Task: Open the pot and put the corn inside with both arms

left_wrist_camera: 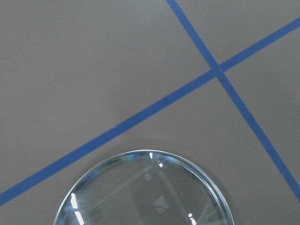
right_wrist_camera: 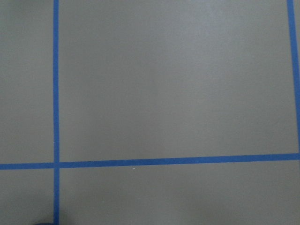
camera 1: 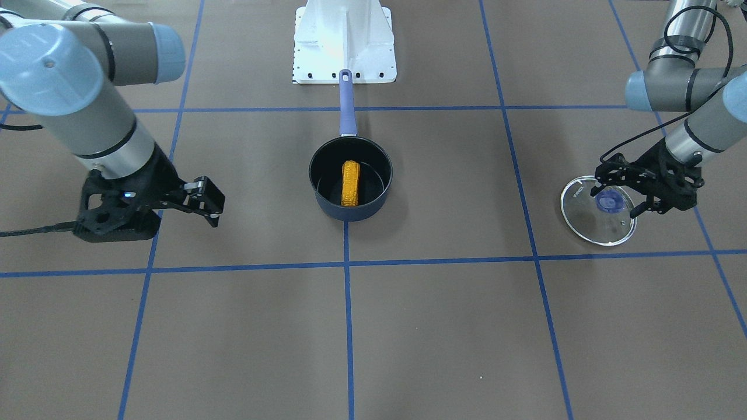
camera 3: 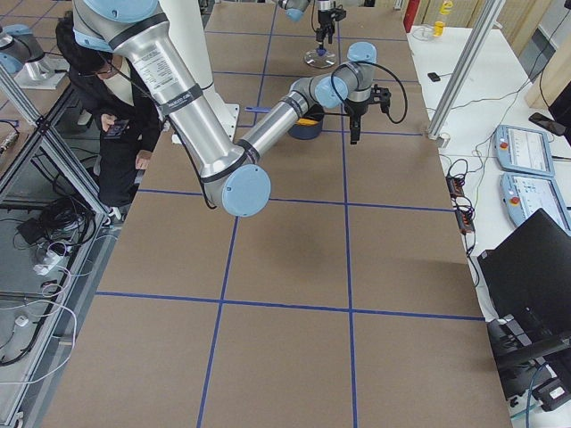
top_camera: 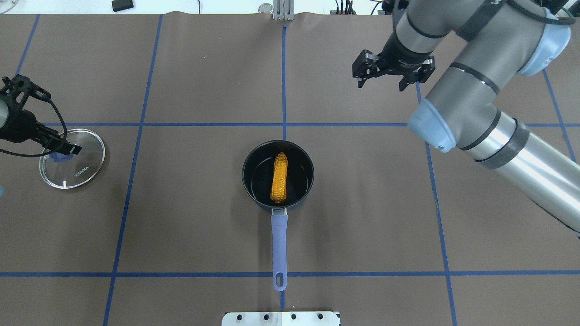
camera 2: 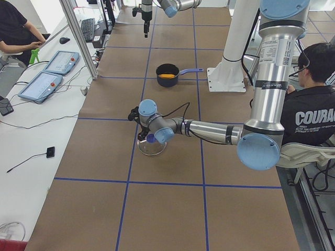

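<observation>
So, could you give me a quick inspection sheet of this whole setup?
Surface: brown mat with blue tape grid.
Job's things: pot open, corn lying inside; glass lid flat on the mat, apart.
Clutter: nothing seen.
Grippers: left gripper open over the lid; right gripper open, empty.
Cables: black cable looped at the left wrist; second cable trails from the right gripper.
Surroundings: white base mount; seated person beside the table.

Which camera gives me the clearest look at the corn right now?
Overhead exterior: the corn lies full length inside the pot, with nothing in front of it. Front-facing shows it nearly as well. The side views give only a small orange glimpse; neither wrist camera shows it.
</observation>
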Controlling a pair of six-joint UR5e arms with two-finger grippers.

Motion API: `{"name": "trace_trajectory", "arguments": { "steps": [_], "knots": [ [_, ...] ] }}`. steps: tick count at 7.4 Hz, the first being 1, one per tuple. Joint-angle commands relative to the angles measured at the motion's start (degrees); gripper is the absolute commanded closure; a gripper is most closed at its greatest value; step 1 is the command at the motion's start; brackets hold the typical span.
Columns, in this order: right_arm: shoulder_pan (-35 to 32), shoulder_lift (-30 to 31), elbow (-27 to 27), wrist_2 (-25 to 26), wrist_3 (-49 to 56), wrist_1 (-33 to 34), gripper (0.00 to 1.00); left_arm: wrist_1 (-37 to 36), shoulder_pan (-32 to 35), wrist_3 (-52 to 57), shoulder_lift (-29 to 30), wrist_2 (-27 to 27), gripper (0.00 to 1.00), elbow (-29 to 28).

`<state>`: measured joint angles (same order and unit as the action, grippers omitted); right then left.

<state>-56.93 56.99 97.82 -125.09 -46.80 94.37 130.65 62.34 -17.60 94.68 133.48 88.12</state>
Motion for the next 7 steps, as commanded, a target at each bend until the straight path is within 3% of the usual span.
{"name": "trace_trajectory", "arguments": {
  "steps": [1,4,7],
  "knots": [
    [-7.4,6.5,0.0,-2.9,12.6,0.0,0.0,-10.8,8.7,13.1,2.3,4.8,0.03,0.0],
    [-17.5,14.5,-0.1,-8.4,27.9,0.0,0.0,-28.8,21.5,30.6,5.7,8.7,0.03,0.0],
    [-25.1,21.2,-0.4,-8.7,40.4,0.1,0.0,-36.1,28.4,42.1,6.0,11.5,0.03,-1.7]
  ]
}}
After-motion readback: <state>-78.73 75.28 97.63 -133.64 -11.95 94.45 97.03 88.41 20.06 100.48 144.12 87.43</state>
